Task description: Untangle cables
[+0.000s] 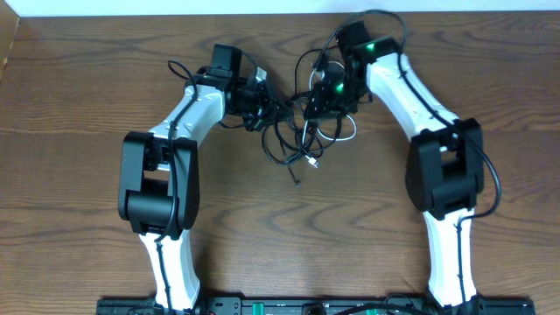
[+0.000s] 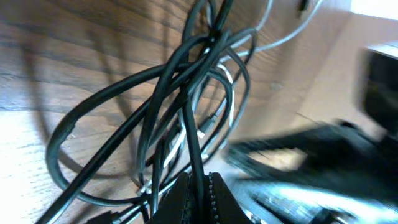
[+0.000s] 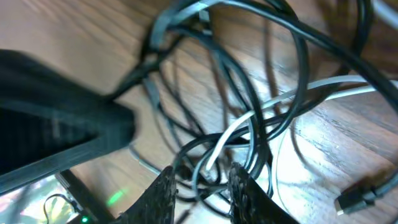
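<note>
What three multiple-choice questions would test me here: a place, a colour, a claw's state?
1. Where is the cable tangle? A) between the left claw and right claw B) inside a box C) on the floor
2. Its cords' colours? A) red and blue B) black and white C) all yellow
3. The left claw is: A) wide open B) out of sight C) shut on a black cable
Answers: A, overhead shows it between them; B, both wrist views show both colours; C, it pinches the cable.
</note>
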Controlling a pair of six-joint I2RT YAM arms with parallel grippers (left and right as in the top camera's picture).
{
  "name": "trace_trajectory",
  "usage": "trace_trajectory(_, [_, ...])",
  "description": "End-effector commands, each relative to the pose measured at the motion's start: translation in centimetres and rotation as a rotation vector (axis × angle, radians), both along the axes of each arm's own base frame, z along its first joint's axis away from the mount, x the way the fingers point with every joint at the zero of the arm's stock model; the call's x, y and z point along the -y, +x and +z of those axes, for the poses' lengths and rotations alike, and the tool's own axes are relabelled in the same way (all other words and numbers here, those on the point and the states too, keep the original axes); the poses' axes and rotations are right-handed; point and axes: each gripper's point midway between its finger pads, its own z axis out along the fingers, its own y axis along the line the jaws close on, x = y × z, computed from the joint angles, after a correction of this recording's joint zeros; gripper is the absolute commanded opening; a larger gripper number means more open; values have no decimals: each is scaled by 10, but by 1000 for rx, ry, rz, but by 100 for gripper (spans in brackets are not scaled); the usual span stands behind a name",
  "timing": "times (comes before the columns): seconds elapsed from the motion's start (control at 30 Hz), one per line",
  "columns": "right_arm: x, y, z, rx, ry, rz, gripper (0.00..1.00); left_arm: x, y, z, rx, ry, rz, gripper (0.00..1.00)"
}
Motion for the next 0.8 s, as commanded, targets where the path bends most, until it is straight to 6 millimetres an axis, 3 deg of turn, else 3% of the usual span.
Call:
trace_trajectory(0.0, [-3,-2,-12,-23,-15,-1,25,9,-8,10,22,-83,-69,7])
trace_trajectory(0.2, [-6,-4,-20,-15,-40,10,26,9,-8,9,22,-78,-69,7])
trace_trajectory(0.33, [-7,-4,-27,2,-79,17,27,6,-12,-2,-8,-11,-53,7])
trace_trajectory(0.47, [-9,-8,-49,-21,-110,29,27,-3,-20,-21,-52,118,-30,8])
trace_trajectory(0.63, [-11,-15,-77,-69,-125,45,27,-14,-15,-27,-57,169,4,7])
trace_trajectory(0.77, [-15,-18,-82,-87,-105,56,26,-16,-15,-29,-60,171,8,7])
